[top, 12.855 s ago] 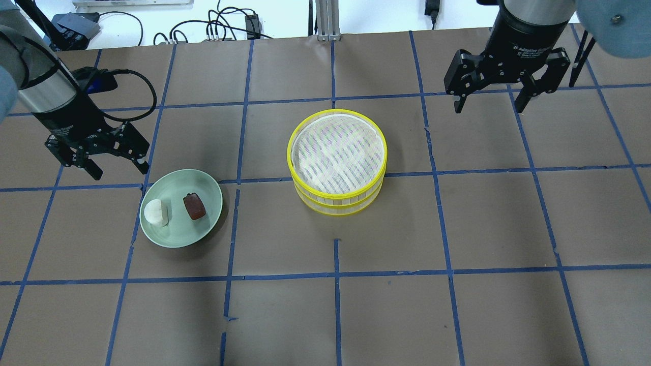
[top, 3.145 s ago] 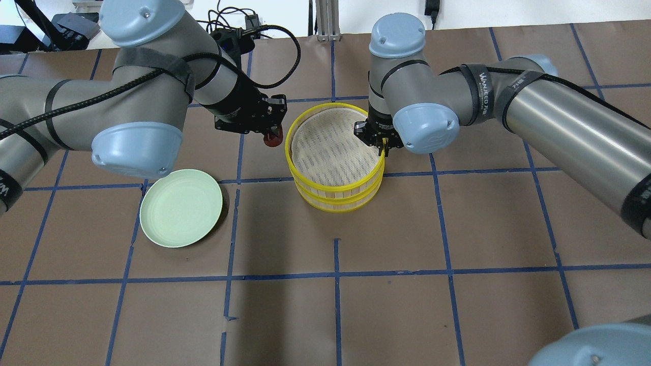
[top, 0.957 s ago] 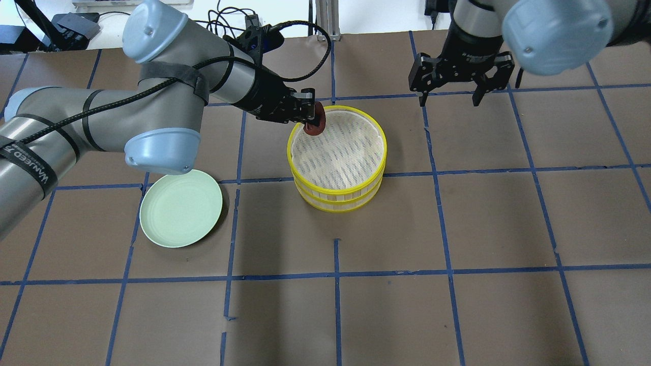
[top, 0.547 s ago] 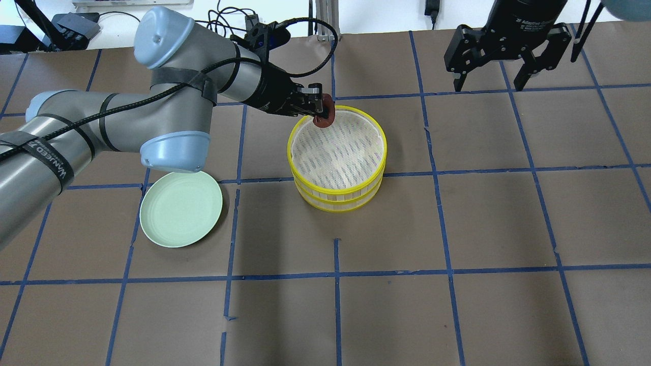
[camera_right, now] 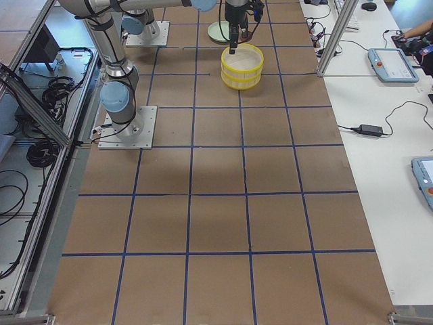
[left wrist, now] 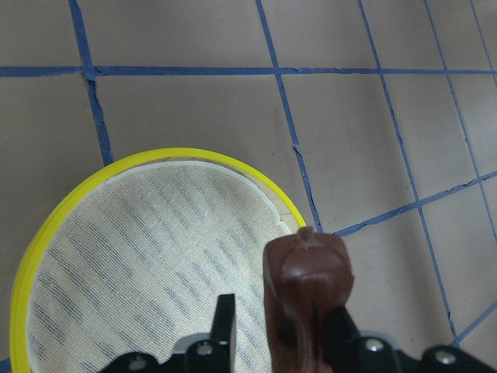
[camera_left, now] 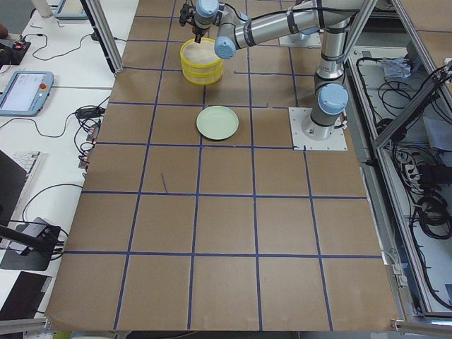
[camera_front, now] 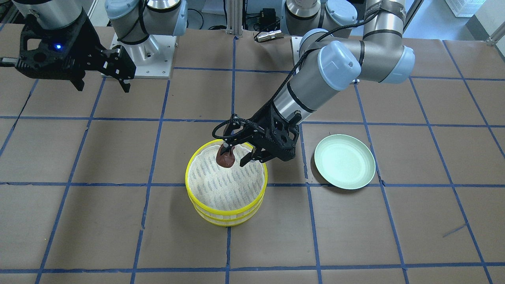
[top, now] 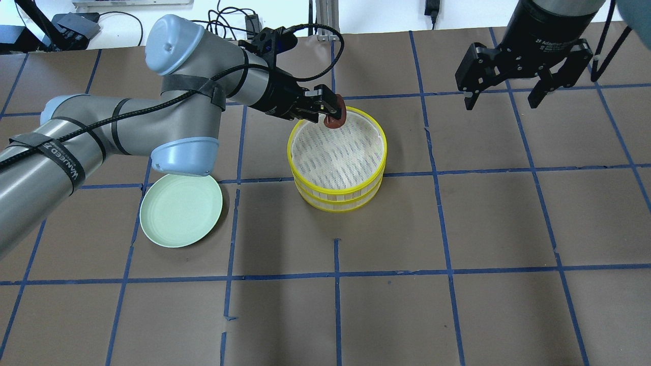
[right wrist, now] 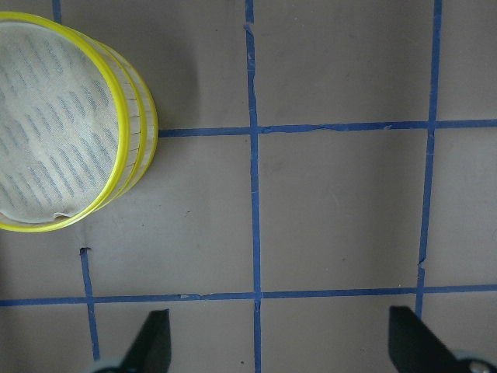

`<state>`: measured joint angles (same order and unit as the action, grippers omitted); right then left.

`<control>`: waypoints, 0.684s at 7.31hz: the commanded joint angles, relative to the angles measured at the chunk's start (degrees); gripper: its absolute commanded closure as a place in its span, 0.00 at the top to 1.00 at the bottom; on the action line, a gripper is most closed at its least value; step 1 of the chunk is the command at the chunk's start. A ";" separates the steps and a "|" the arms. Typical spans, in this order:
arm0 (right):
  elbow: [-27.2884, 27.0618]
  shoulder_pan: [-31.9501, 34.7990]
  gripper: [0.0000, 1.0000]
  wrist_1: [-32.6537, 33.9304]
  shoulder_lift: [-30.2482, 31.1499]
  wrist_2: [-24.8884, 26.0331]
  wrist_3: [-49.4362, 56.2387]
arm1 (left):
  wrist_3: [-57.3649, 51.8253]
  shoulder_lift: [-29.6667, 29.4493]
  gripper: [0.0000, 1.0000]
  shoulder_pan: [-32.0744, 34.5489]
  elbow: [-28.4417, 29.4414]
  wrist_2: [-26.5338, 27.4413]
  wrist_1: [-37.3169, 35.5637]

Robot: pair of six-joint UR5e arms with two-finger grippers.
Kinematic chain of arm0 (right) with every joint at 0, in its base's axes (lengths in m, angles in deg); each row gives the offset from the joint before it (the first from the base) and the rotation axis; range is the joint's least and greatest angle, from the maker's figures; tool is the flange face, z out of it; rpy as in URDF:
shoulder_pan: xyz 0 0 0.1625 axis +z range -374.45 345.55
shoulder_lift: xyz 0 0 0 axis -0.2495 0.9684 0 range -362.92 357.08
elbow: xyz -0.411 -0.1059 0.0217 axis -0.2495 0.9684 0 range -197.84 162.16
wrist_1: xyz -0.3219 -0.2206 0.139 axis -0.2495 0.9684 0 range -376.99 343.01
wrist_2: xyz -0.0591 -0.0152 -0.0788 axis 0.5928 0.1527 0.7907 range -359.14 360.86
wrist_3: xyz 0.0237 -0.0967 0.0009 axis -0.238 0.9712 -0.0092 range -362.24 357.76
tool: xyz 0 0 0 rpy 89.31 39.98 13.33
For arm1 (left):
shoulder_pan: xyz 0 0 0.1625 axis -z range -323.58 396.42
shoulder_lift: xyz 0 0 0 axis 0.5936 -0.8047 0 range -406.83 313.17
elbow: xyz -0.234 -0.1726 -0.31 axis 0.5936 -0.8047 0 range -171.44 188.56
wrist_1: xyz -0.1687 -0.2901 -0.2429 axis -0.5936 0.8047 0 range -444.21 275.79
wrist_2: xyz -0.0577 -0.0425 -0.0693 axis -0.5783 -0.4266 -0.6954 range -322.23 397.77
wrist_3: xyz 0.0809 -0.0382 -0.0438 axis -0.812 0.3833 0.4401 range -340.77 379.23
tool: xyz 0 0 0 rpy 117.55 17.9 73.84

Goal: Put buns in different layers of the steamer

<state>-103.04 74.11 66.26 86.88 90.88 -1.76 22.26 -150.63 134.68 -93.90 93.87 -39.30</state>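
Over steamer's [top: 335,201] far rim, left gripper's [top: 333,109] fingers opening, brown bun [top: 334,120] still against one, likely for drop onto top tray [top: 338,157]; right gripper's [top: 501,104] fingers apart, parked clear.

Overhead, front face oppositely; wrists close; all share steamer [top: 335,152].

The left arm [top: 127,109] and right arm [camera_front: 47,10] were silver-grey tubes joined by rounded pale blue caps [top: 170,30]. The left gripper [camera_front: 236,156] and right gripper [top: 501,101] were black. A black cable [camera_front: 215,132] ran along the left arm under black straps [top: 190,89], one band [top: 58,160] carried white letters, and white lettering [top: 546,41] and a small blue light [camera_front: 58,46] marked the right wrist.
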 commanded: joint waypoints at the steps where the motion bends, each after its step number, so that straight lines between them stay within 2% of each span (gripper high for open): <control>1: -0.85 0.04 1.00 2.09 0.28 0.59 0.31 | 0.21 -0.01 0.66 0.08 -0.01 0.06 0.00; 3: -1.11 0.30 1.00 1.93 0.89 1.11 0.40 | 0.56 -0.01 0.91 -0.01 -0.01 -0.02 0.00; 4: -1.20 1.35 1.00 2.36 0.46 0.95 0.14 | 0.74 -0.01 1.00 0.08 -0.01 -0.29 0.09; 5: -1.28 1.36 1.00 2.62 0.28 0.86 0.22 | 0.83 -0.01 1.00 0.08 -0.01 -0.38 0.09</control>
<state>-104.23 75.11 68.56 87.35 91.79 -1.53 22.93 -150.63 134.74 -93.92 93.65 -39.24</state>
